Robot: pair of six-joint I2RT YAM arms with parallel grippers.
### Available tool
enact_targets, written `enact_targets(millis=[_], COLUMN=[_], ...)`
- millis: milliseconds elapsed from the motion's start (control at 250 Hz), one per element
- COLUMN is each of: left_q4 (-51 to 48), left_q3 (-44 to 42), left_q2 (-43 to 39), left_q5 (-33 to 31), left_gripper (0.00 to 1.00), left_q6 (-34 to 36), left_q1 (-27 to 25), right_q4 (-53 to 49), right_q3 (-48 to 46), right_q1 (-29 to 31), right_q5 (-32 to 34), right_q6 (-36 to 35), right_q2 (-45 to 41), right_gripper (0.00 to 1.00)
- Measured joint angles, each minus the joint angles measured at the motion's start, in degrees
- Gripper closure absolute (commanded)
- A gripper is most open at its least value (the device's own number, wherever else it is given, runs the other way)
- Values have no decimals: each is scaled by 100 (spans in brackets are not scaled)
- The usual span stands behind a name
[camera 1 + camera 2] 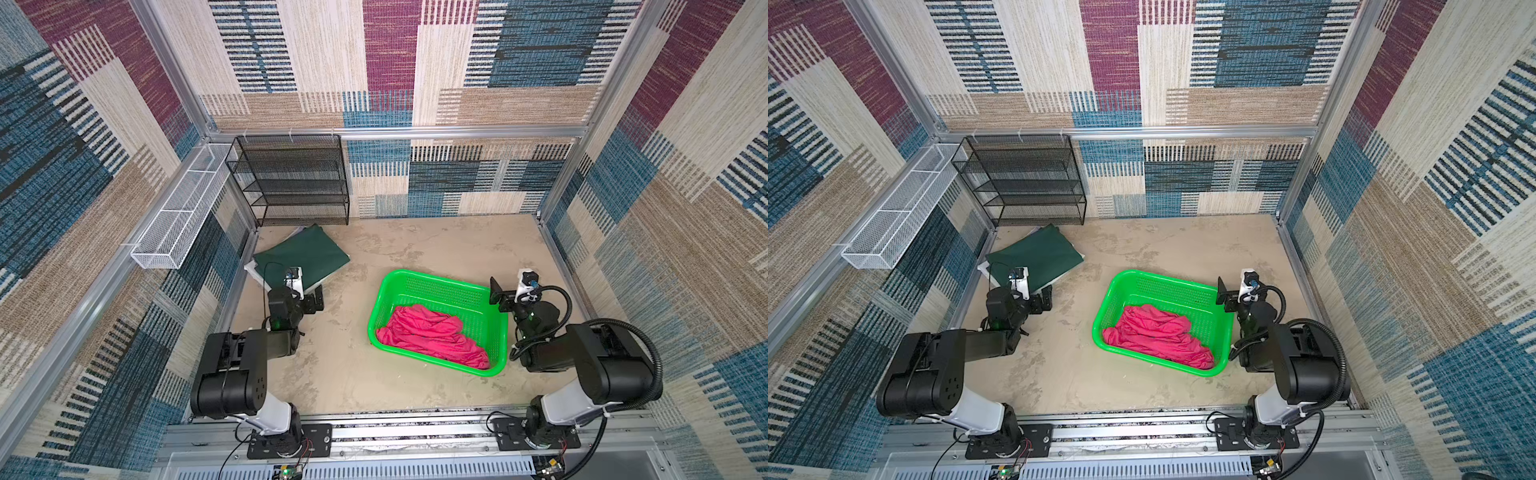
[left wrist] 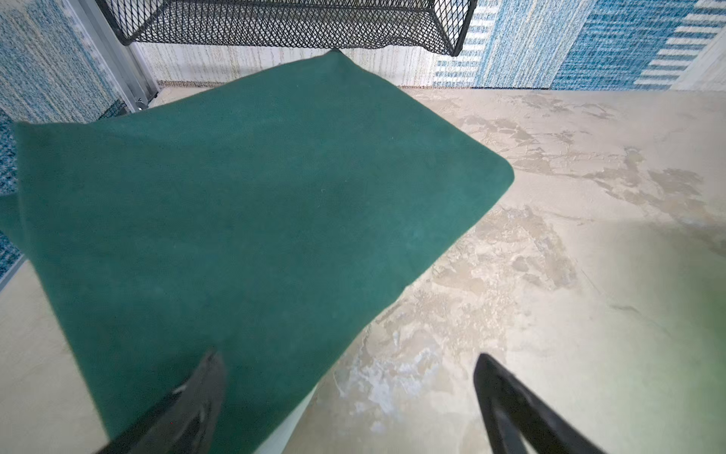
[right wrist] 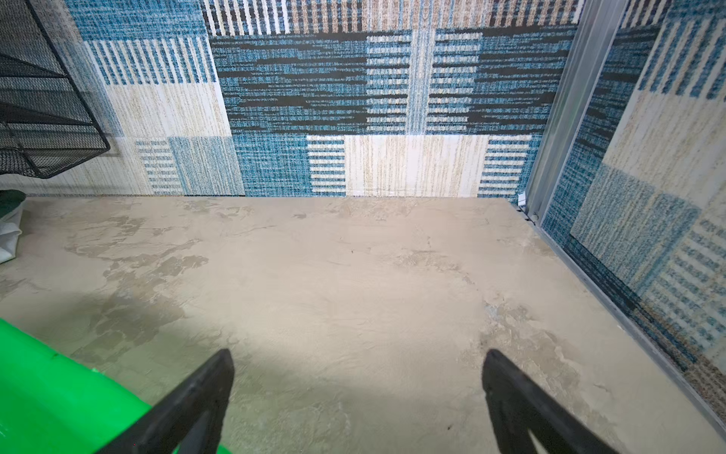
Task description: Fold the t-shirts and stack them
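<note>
Far left, the white wire tray (image 1: 170,224) on the wall and the black mesh shelf (image 1: 291,183) were out of the way. Just in front of the shelf sat the finished pile: the dark green t-shirt (image 1: 301,255) folded flat on top of the white ones (image 1: 250,269). My left jaws were spread wide and empty over the pile's near corner, one tip above the green cloth and the other above bare worktop (image 1: 436,241).

The one left to do was the pink t-shirt (image 1: 432,336), crumpled in the green basket (image 1: 436,279). It was bunched along the basket's near side, long axis running left to right.

My right jaws were wide apart too, holding nothing, just outside the basket's far right corner and facing the back wall. So the shirt lay nearer me and to the left of them, with the basket wall between. I reckoned the right arm was clearly nearer, but it'd need to turn and come in over the rim.
</note>
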Motion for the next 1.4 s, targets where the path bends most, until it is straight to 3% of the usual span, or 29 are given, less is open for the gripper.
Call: enact_targets(millis=[876, 1036, 1188, 1400], left_q4=[0, -7, -901, -3438], left_q3=[-2, -245, -116, 1091], left_q2=[-2, -498, -1893, -3193], left_q5=[0, -195, -734, -422], left_gripper=[0, 0, 0, 1], left_q6=[0, -24, -372, -1432], left_q1=[0, -4, -101, -649], right_q4=[271, 772, 326, -2218], right_q3=[-221, -713, -664, 780], right_q1=[0, 0, 0, 103], right_q5=[-94, -9, 175, 140], right_q6=[0, 26, 92, 254], right_q2=[-2, -203, -1392, -2743], right_gripper=[1, 1, 1, 1])
